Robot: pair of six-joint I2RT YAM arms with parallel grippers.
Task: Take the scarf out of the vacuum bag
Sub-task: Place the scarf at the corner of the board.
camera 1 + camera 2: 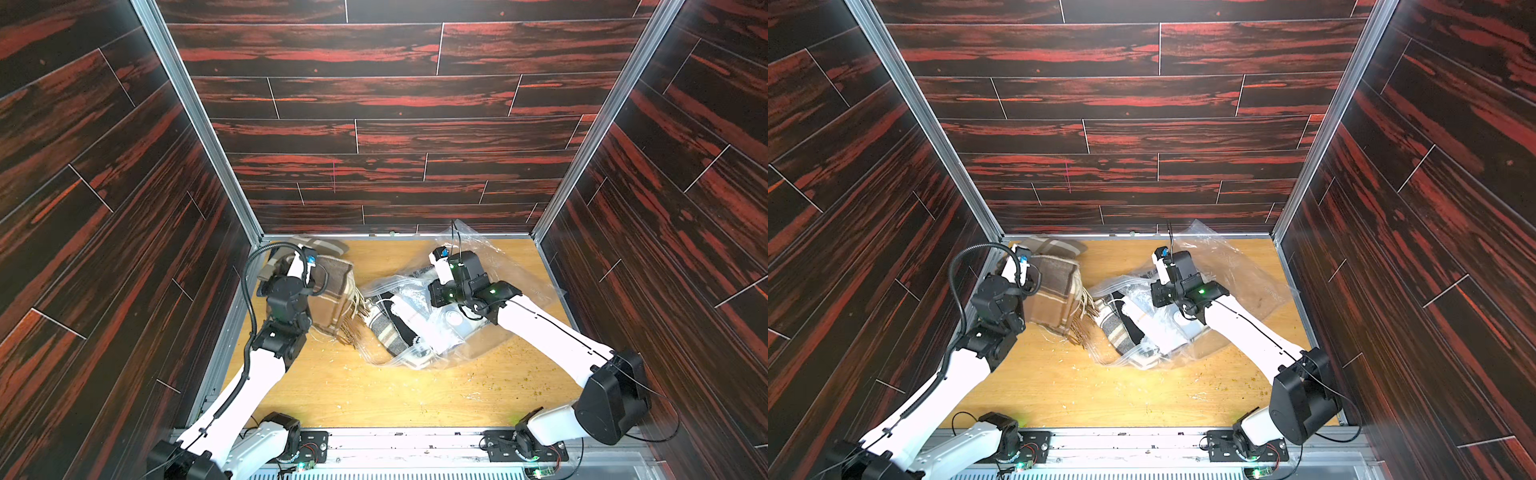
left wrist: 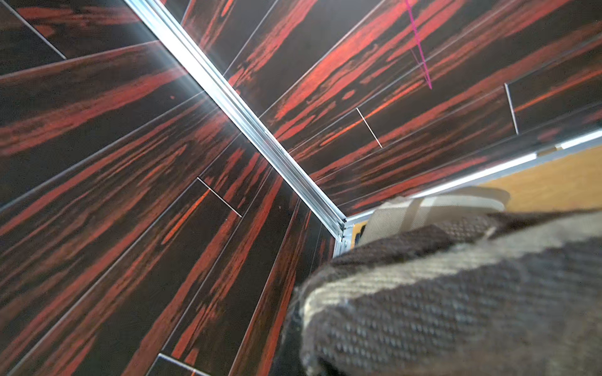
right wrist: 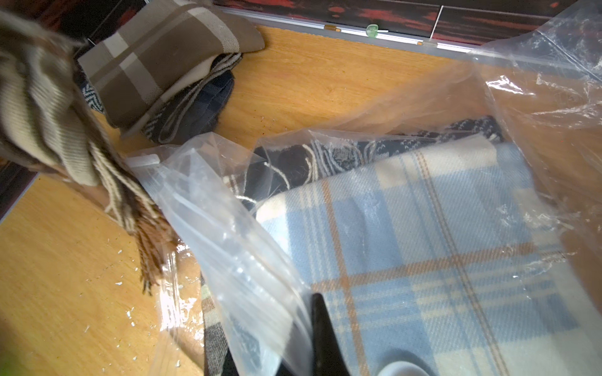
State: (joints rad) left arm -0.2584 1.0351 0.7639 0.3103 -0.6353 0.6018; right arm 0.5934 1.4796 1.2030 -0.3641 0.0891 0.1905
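The vacuum bag (image 1: 519,270) (image 1: 1237,270) (image 3: 537,97) lies on the counter (image 1: 374,395), right of centre. Its long axis runs crosswise, and its open zip-seal mouth (image 1: 374,328) points toward the robot's left. Its closed end reaches toward the right wall, and a far corner of film is lifted up near the back wall. The round white valve disc (image 1: 455,320) faces up, beside the right arm.

The brown plaid scarf (image 1: 332,291) (image 1: 1054,299) (image 2: 456,293) (image 3: 42,114) is outside the bag, at the counter's left side. It hangs folded from the end of the left arm (image 1: 286,299). Its fringe (image 1: 357,320) (image 3: 143,228) points down and rightward, ending right at the bag's mouth.

The left fingers are hidden under the cloth; they are pressed together on the scarf, which hangs above the counter. The right fingers (image 3: 321,335) are pressed together over the bag near its mouth, with a fold of the clear film running into them.

Inside the bag lie a blue plaid cloth (image 3: 423,244), a dark knit piece (image 3: 325,156) and a grey striped piece (image 1: 386,328). A pile of folded cloths (image 1: 320,245) (image 3: 163,65) sits in the far left corner.
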